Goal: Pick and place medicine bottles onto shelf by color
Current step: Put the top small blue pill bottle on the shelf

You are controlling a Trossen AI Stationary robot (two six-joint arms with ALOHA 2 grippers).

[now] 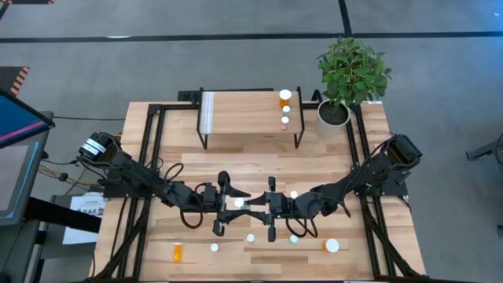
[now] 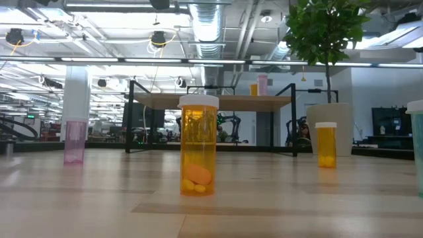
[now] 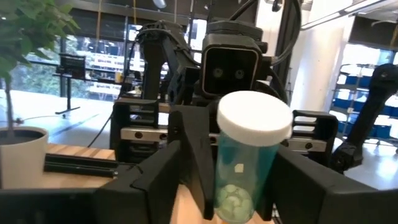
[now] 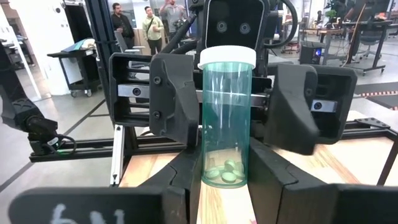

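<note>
A green medicine bottle (image 4: 225, 112) with a white cap stands upright in the air over the table's middle, between my two grippers, which face each other. My right gripper (image 4: 225, 193) is shut on it. My left gripper (image 3: 230, 193) is open, with a finger (image 4: 177, 93) on either side of the bottle and a gap showing. The shelf (image 1: 247, 114) stands at the far edge with an orange bottle (image 1: 284, 96), a white one and a pink one (image 1: 285, 122) upright at its right end. My right gripper pinches the green bottle's lower body (image 4: 211, 177) between its two fingers, one on each side. The fingers (image 3: 199, 155) come in level from the table's right side. The bottle is upright, cap up, lifted clear of the table.
Loose bottles stand on the near half of the table: a tall orange one (image 2: 198, 149), a pink one (image 2: 75, 135), a small orange one (image 2: 326, 143). One orange bottle (image 1: 177, 251) lies on its side near the front left. A potted plant (image 1: 334, 114) stands right of the shelf.
</note>
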